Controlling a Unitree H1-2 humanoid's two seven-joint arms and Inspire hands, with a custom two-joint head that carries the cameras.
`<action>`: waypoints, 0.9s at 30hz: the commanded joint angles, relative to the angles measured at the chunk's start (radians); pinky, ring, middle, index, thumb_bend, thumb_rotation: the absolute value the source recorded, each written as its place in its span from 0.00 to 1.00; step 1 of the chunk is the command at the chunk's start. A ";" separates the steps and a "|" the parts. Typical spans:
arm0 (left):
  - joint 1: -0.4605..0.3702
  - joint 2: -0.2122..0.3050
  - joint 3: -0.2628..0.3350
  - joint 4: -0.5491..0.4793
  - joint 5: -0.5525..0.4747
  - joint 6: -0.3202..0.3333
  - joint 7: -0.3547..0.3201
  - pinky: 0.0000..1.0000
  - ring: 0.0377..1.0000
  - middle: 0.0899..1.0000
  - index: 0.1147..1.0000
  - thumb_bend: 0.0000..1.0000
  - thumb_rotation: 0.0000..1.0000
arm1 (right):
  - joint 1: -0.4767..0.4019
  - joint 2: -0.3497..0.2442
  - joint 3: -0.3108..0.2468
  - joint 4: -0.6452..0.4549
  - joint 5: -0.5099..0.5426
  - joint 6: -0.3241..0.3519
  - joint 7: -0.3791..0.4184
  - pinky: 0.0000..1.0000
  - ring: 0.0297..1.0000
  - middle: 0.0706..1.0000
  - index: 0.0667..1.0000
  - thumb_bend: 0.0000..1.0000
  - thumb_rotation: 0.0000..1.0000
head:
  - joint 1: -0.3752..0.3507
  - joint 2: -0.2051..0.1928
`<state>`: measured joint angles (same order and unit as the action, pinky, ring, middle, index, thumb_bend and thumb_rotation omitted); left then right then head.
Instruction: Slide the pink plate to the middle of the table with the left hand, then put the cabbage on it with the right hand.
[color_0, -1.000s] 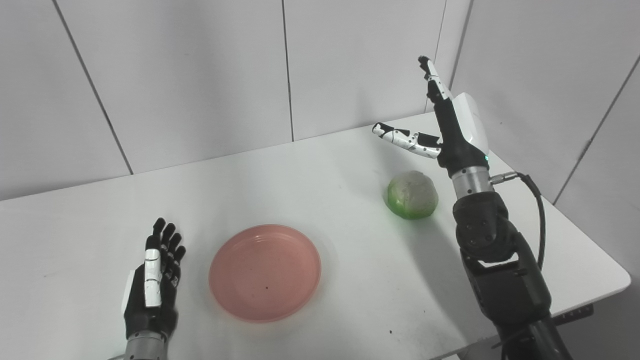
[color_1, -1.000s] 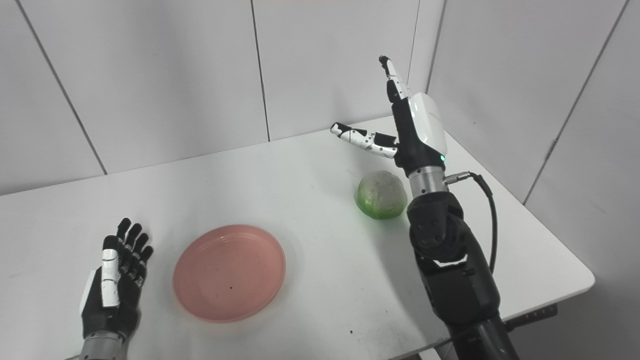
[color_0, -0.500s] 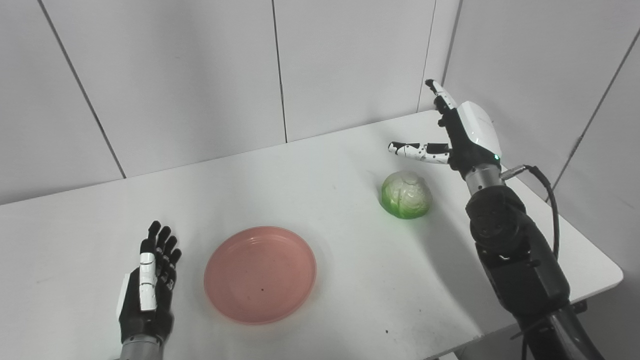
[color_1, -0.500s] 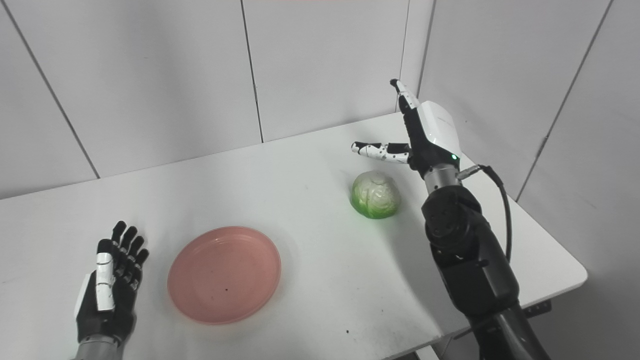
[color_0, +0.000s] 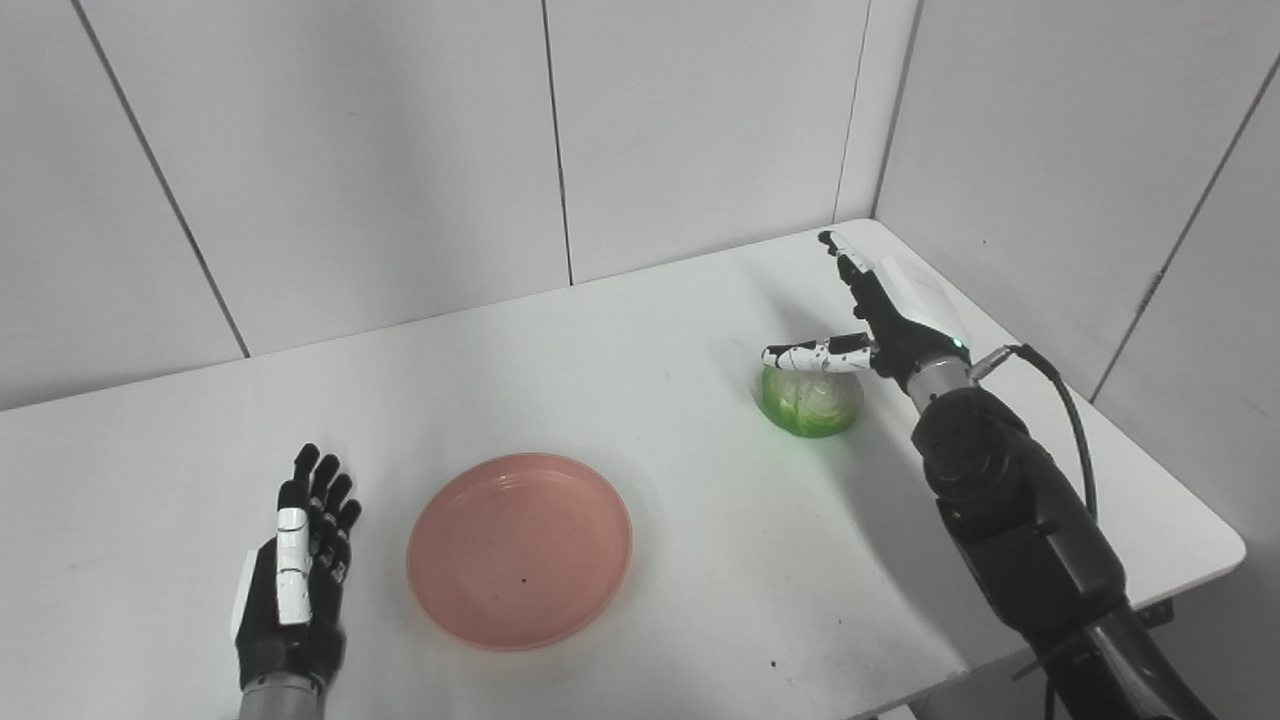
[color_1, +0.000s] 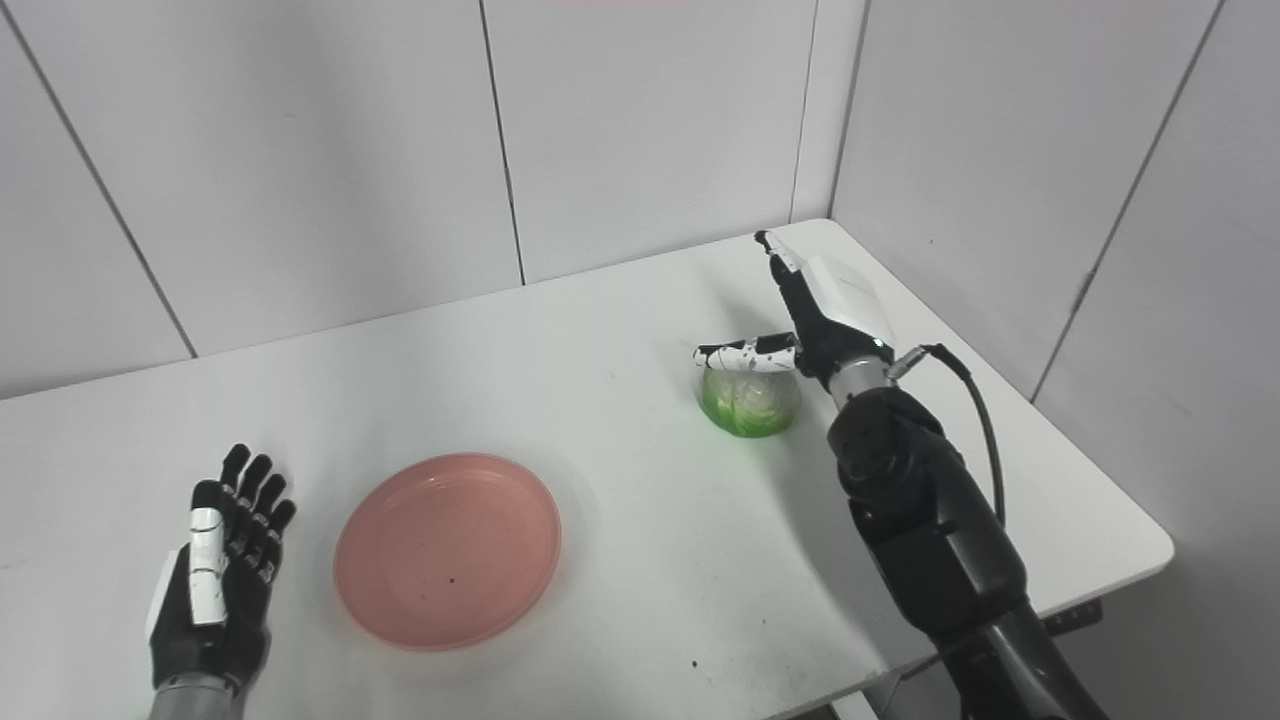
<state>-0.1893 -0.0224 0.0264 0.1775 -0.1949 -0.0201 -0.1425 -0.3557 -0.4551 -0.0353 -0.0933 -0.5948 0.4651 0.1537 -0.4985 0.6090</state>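
The pink plate (color_0: 519, 548) lies flat on the white table (color_0: 640, 330), left of centre near the front. The green cabbage (color_0: 810, 403) sits at the right. My right hand (color_0: 880, 312) is open just above and behind the cabbage, thumb stretched over its top, fingers pointing to the far corner; I cannot tell whether it touches. My left hand (color_0: 295, 580) is open and empty, fingers straight, a short way left of the plate and apart from it. The plate (color_1: 447, 549), the cabbage (color_1: 750, 400) and both hands (color_1: 825, 305) (color_1: 212, 590) also show in the right eye view.
White wall panels close off the back and right side of the table. The table's right corner (color_0: 1225, 548) and front edge lie close to my right arm (color_0: 1020, 520). A small dark speck (color_0: 773, 661) lies near the front edge.
My right hand has come down from high above the table to just over the cabbage. The left hand and the plate have stayed put. The camera has shifted slightly.
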 joint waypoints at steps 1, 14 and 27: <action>0.046 0.017 0.007 0.037 -0.009 -0.015 -0.014 1.00 1.00 1.00 1.00 0.75 0.95 | -0.046 -0.009 -0.013 -0.015 -0.017 0.004 0.018 0.75 0.89 0.95 0.96 1.00 0.38 | 0.001 0.000; 0.042 0.023 0.005 0.040 -0.011 -0.006 -0.028 1.00 1.00 1.00 1.00 0.75 0.99 | -0.047 -0.017 -0.010 0.012 -0.124 0.004 0.182 0.85 0.96 0.98 0.98 1.00 0.32 | 0.005 0.008; 0.054 0.019 0.001 0.006 -0.016 0.017 -0.022 1.00 1.00 1.00 1.00 0.76 0.96 | -0.043 -0.087 0.114 0.024 -0.209 -0.015 0.213 0.89 0.91 0.92 0.90 1.00 0.28 | 0.009 0.016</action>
<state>-0.1874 -0.0184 0.0219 0.1706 -0.2115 -0.0125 -0.1635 -0.3578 -0.5086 0.0770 -0.0513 -0.7933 0.4681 0.3809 -0.4909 0.6243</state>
